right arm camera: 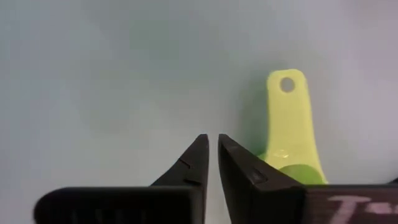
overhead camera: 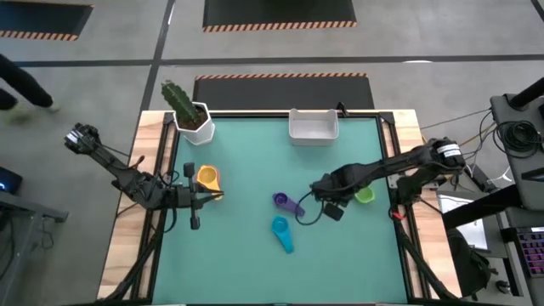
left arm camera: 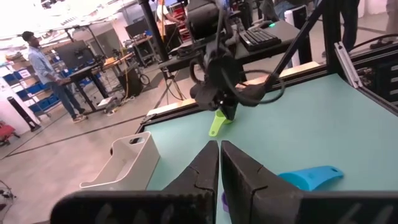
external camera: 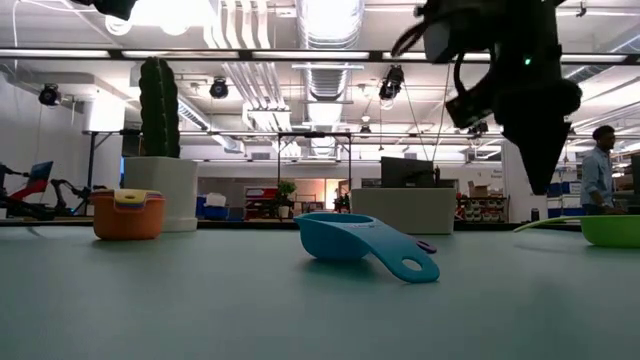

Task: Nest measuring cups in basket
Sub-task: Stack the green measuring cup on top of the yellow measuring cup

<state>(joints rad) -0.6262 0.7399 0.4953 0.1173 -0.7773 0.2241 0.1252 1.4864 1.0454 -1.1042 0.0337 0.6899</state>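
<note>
The green cup (overhead camera: 365, 195) lies on the teal mat at the right, its handle (right arm camera: 289, 106) flat on the mat. My right gripper (right arm camera: 212, 138) points down just beside that handle, above the mat (external camera: 537, 185), fingers nearly together, holding nothing. The purple cup (overhead camera: 287, 202) and the blue cup (external camera: 350, 240) lie mid-table. An orange cup with a yellow one nested inside (overhead camera: 206, 178) stands at the left. My left gripper (left arm camera: 219, 144) waits shut and level high above that stack. The white basket (overhead camera: 314, 125) stands at the far edge.
A white pot with a green cactus (overhead camera: 191, 115) stands at the far left corner. Black frame rails (overhead camera: 389, 153) run along the table's sides. Bare mat lies along the near edge. A person (external camera: 598, 170) stands in the room behind.
</note>
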